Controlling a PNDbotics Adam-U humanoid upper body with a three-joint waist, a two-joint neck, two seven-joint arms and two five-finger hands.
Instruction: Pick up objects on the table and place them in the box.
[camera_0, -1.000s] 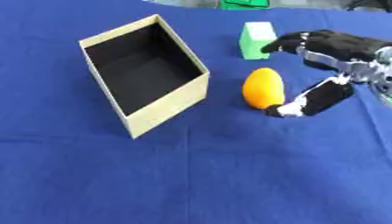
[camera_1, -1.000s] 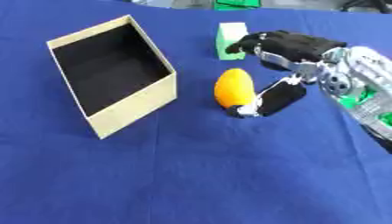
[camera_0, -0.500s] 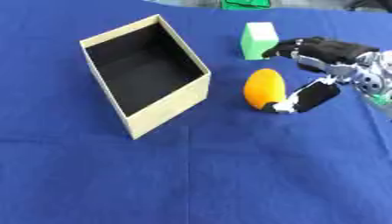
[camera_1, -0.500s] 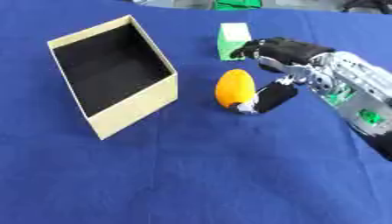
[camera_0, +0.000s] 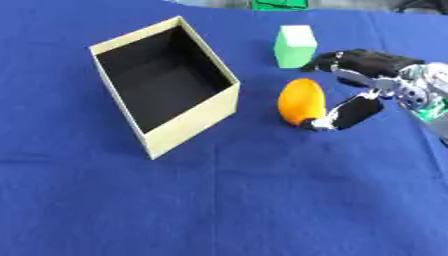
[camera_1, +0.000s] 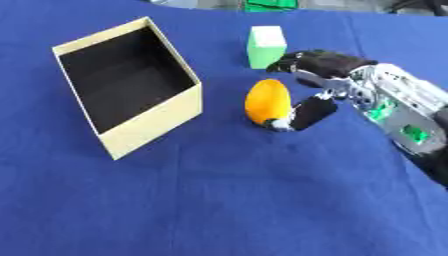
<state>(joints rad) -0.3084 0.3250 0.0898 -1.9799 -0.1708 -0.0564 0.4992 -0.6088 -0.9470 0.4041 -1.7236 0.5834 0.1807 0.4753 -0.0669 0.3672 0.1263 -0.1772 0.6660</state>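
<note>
An orange egg-shaped object (camera_0: 301, 101) lies on the blue cloth to the right of an open cream box (camera_0: 163, 113) with a black inside. My right hand (camera_0: 368, 82) reaches in from the right and brackets the orange object: its thumb (camera_0: 348, 113) touches the object's near end, and its curled fingers (camera_0: 337, 61) arch over the far side without closing on it. A green block (camera_0: 294, 46) stands just behind the fingers. My left hand shows in neither view.
A green item (camera_0: 280, 4) sits at the table's far edge. The blue cloth (camera_0: 219, 210) covers the whole table. The box sits flat, turned at an angle, its opening facing straight up.
My right hand has slid left toward the orange object. Its thumb now meets the object's near end, and the fingers have come over its far side.
</note>
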